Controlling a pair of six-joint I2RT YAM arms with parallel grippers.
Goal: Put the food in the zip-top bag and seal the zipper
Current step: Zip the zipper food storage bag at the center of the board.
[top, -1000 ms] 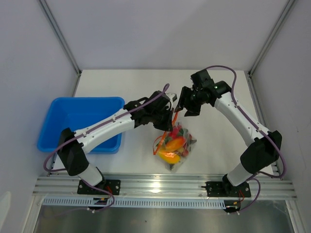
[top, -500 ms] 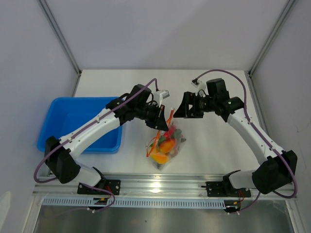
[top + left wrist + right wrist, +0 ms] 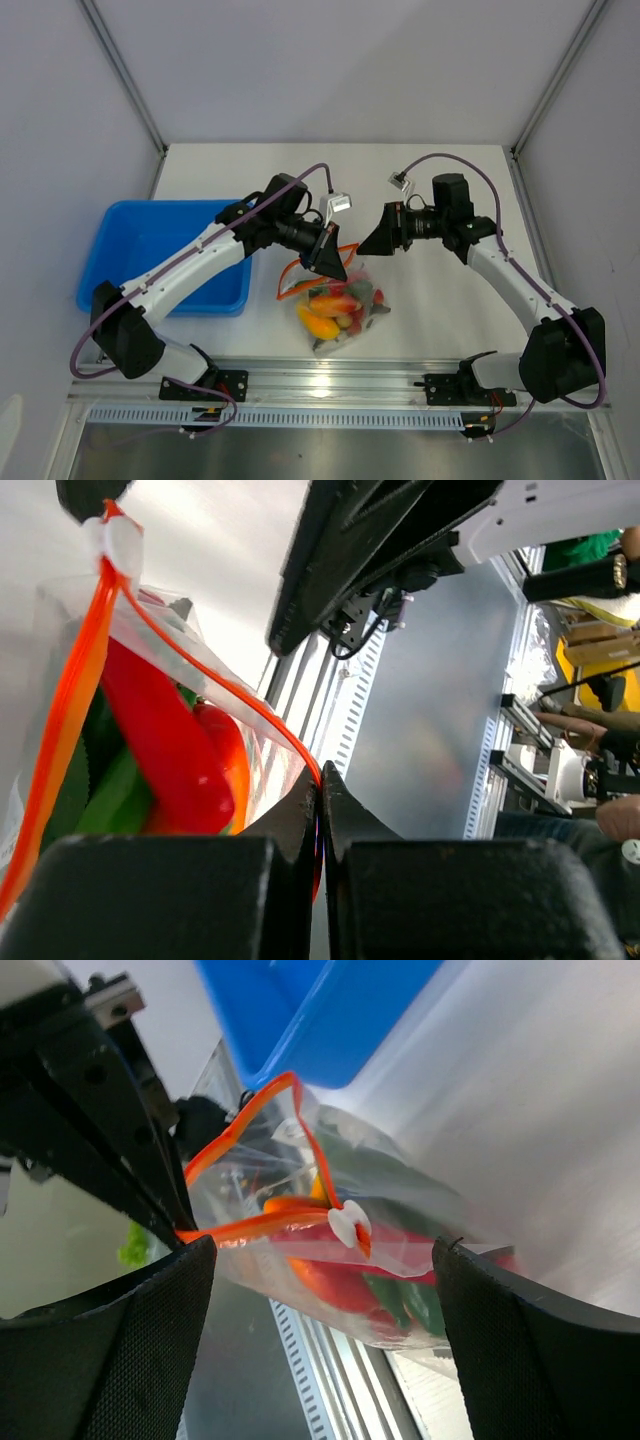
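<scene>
The zip-top bag [image 3: 338, 312] hangs just above the table in front of the arms, holding the food [image 3: 328, 304]: yellow-orange mangoes, red pieces and green peppers. My left gripper [image 3: 328, 258] is shut on the zipper [image 3: 300, 275], pinching the red-orange strip at the bag's top edge [image 3: 320, 780]. The left wrist view shows a red piece [image 3: 165, 740] and a green pepper [image 3: 110, 790] inside the bag. My right gripper [image 3: 375, 240] is open, just right of the bag's top. The white slider [image 3: 348, 1222] sits on the strip ahead of the wide-open right gripper [image 3: 320, 1260]. The mouth gapes in a loop [image 3: 250, 1120].
A blue plastic tray [image 3: 170, 205] stands at the left of the table, also in the right wrist view [image 3: 300, 1010]. The metal rail [image 3: 340, 385] runs along the near edge below the bag.
My left gripper has carried the bag higher. My right gripper has opened wider by the bag's top. The mouth strip now shows as an open loop.
</scene>
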